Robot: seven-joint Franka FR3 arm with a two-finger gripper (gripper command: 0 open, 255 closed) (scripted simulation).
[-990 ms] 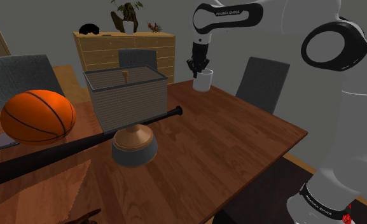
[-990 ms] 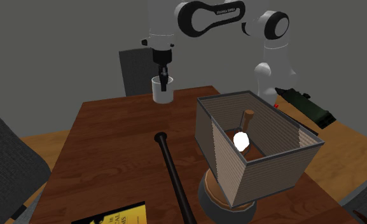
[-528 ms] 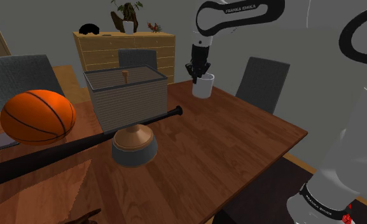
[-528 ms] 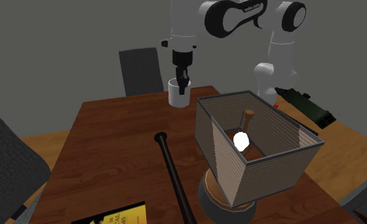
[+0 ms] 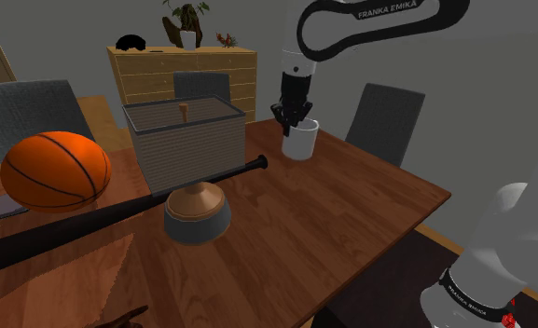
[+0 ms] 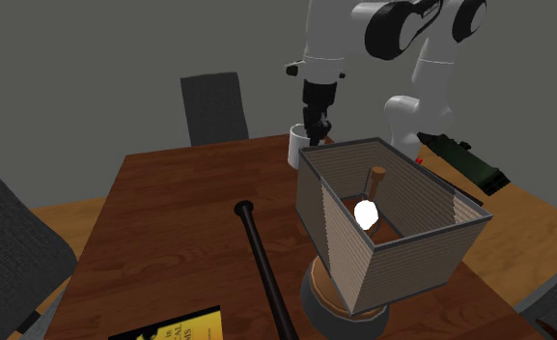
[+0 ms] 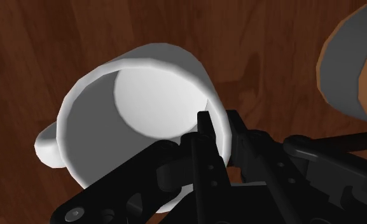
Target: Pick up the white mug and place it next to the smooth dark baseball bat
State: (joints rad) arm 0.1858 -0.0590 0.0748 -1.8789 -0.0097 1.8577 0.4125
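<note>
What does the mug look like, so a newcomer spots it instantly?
On the brown wooden table, look toward the far edge near the grey chair. The black gripper hangs there, jaws pinching the rim of the white mug: the only white, open-topped cup there, unlike the long black bat and the orange basketball.

Gripper [image 5: 294,119] pinches white mug [image 5: 300,143] rim; dark baseball bat [image 5: 108,215] lies across wooden table [image 5: 351,200].
</note>
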